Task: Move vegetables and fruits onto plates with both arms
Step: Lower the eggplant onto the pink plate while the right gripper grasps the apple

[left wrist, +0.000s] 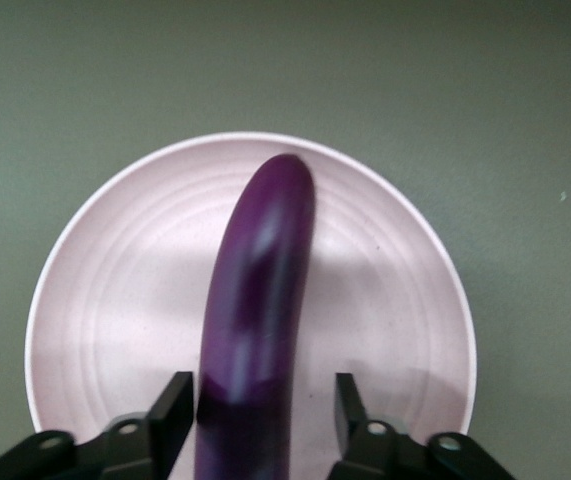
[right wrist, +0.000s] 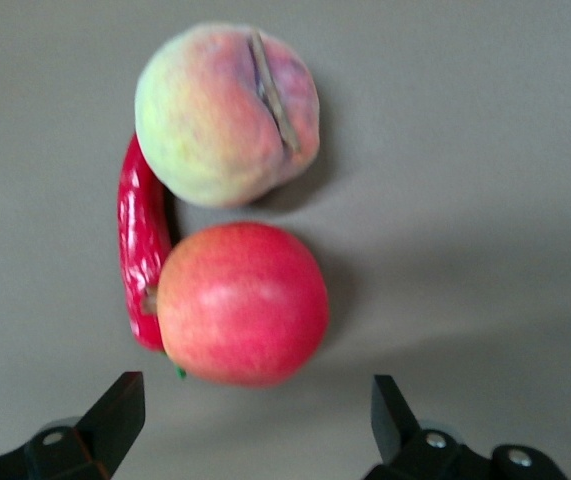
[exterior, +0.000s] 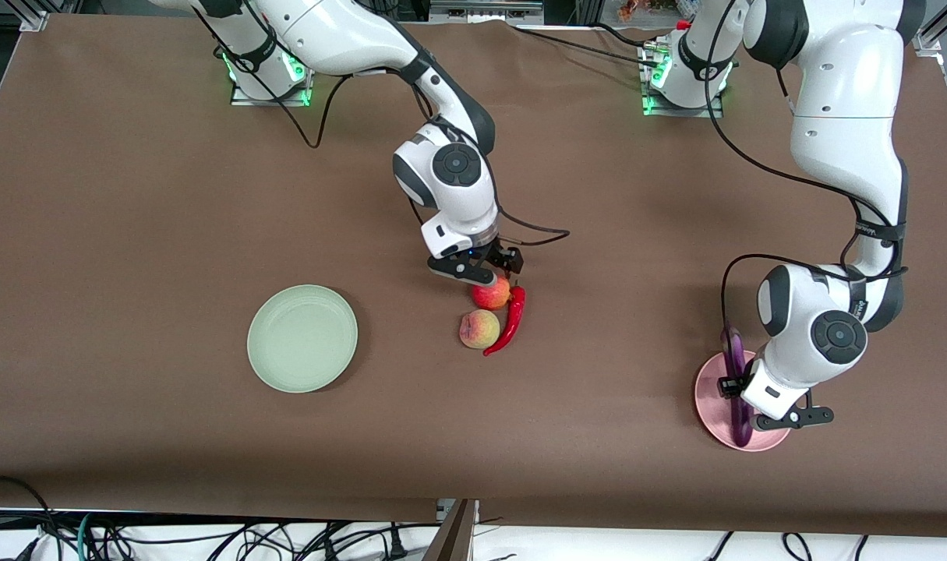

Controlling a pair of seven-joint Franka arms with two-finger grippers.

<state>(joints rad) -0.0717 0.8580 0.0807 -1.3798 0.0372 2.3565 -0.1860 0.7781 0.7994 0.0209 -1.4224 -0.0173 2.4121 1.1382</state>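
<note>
The purple eggplant (exterior: pixel 733 349) (left wrist: pixel 260 270) lies across the pink plate (exterior: pixel 711 389) (left wrist: pixel 95 300) at the left arm's end of the table. My left gripper (exterior: pixel 742 401) (left wrist: pixel 262 410) is low over it, open, its fingers astride the eggplant, one close against it and the other apart. The red apple (exterior: pixel 492 295) (right wrist: pixel 243 303), the peach (exterior: pixel 479 329) (right wrist: pixel 227 112) and the red chili (exterior: pixel 512 319) (right wrist: pixel 140 250) lie bunched together mid-table. My right gripper (exterior: pixel 492 274) (right wrist: pixel 255 410) hangs open just above the apple, holding nothing.
The mint green plate (exterior: pixel 302 337) stands bare toward the right arm's end, level with the peach. The chili touches both fruits on the side toward the left arm. Brown cloth covers the table.
</note>
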